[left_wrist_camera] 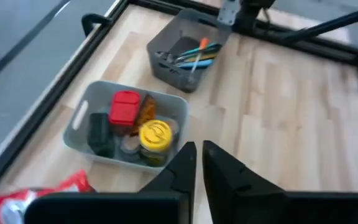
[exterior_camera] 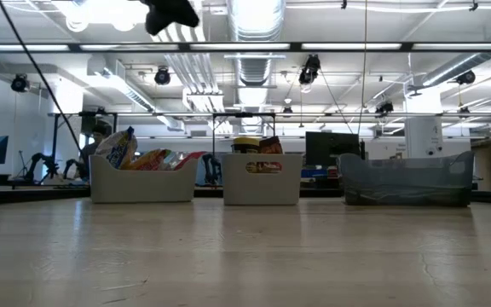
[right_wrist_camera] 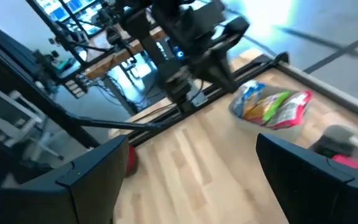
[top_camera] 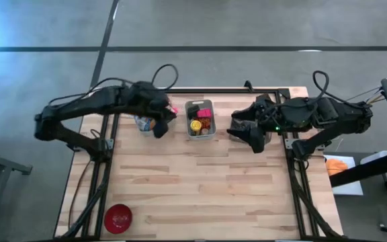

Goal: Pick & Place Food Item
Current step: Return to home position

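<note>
A white bin (top_camera: pixel 200 121) at the table's far middle holds a yellow-lidded can (left_wrist_camera: pixel 155 135), a red packet (left_wrist_camera: pixel 124 107) and a dark item. Left of it, another bin (right_wrist_camera: pixel 272 109) holds colourful snack bags (exterior_camera: pixel 143 159). My left gripper (left_wrist_camera: pixel 198 167) hangs high above the table between these two bins, its fingers shut with nothing between them. It also shows at the top of the low view (exterior_camera: pixel 170 15). My right gripper (right_wrist_camera: pixel 191 168) is raised at the far right, open and empty.
A dark grey bin (left_wrist_camera: pixel 188 50) with utensils stands at the far right, under my right arm in the high view. A red bowl (top_camera: pixel 118 218) sits at the near left corner. The near half of the wooden table (top_camera: pixel 207 195) is otherwise bare.
</note>
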{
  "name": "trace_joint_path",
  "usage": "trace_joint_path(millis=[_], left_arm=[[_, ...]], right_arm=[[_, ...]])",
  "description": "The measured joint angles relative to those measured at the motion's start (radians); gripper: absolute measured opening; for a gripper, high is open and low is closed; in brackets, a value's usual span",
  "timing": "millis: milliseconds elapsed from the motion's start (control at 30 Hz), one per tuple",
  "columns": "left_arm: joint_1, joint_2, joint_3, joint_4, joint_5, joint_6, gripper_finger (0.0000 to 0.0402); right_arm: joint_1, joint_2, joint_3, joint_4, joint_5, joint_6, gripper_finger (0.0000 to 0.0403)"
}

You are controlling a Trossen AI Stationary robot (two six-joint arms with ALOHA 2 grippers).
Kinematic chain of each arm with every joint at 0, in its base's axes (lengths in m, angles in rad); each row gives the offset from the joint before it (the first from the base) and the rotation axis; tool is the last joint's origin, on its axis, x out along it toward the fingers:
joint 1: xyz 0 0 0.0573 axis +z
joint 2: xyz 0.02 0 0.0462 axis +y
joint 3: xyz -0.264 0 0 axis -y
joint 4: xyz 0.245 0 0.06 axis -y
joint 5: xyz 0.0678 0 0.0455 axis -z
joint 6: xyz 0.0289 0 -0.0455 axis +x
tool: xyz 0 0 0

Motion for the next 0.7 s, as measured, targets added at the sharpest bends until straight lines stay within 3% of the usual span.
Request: trace_joint_path(millis=[300,467,700], left_arm=[[-0.028,-0.189,-0.119,0.039,0.024,-0.297,0.0024],[-0.081,-0.258,-0.152,0.075,0.052,-0.301,0.0016],[-0.147,-0.329,-0.173,0.057,-0.024,-0.284,0.0002]], right_arm=[[-0.003,-0.001,0.002,0.012,0.042,-0.122,0.0348],[-0.004,-0.003,0.002,0.005,0.103,-0.141,0.0348],[-0.003,-0.009,-0.002,-0.047,0.079,-0.133,0.0334]])
